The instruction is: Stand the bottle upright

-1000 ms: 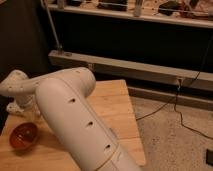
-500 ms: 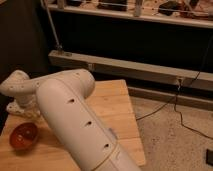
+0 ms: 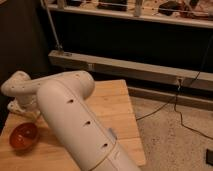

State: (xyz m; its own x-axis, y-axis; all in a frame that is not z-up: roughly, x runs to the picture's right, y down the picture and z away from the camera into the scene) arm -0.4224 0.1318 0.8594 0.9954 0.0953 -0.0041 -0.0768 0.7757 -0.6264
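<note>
Looking for the bottle, and I cannot pick it out from here: my own arm [image 3: 75, 120] lies across the left and middle of the wooden table [image 3: 117, 107] and covers whatever sits under it. So where the bottle is, and whether it lies flat or stands, I cannot say.

My gripper [image 3: 22, 107] is down at the far left edge of the table, hanging below the bent wrist. Only its pale upper part shows, and whether it is open, shut or gripping anything I cannot tell.

Just in front of it, nearer the camera, sits the red bowl [image 3: 24, 136], upright on the wood, close to the gripper; whether the two touch I cannot tell. My upper arm, white with a row of dark slots, runs from the lower middle up to the elbow, then the forearm turns left.

Off the table's right side there is speckled floor [image 3: 170, 142] with a dark cable [image 3: 162, 107] trailing across it. Behind the table runs a long grey rail [image 3: 125, 67], a thin pole [image 3: 52, 27] rising from its left end, dark panels above it
</note>
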